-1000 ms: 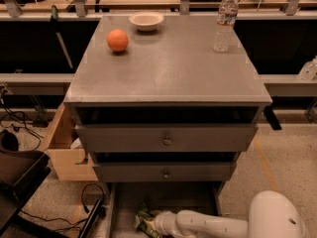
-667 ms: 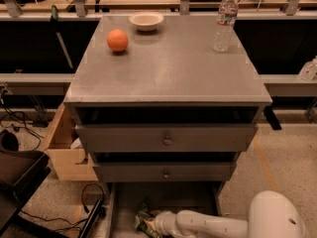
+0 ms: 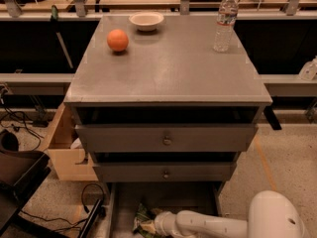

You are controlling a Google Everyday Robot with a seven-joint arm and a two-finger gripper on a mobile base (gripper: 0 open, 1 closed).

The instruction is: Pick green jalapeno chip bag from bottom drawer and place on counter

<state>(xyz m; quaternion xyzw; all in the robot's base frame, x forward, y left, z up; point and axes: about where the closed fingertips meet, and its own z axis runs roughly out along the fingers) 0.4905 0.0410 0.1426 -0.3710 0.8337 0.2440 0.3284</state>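
The bottom drawer point(image 3: 163, 195) stands pulled out at the foot of the grey cabinet. In it lies the green jalapeno chip bag point(image 3: 143, 220), crumpled, at the drawer's front left. My white arm reaches in from the lower right, and the gripper point(image 3: 154, 224) is right at the bag, touching or overlapping it. The counter point(image 3: 168, 66) above is a flat grey top.
On the counter sit an orange ball point(image 3: 118, 40), a white bowl point(image 3: 146, 20) and a water bottle point(image 3: 225, 20). Two knobbed drawers point(image 3: 166, 139) are partly open above the bottom one. A cardboard box point(image 3: 64, 148) and cables lie left of the cabinet.
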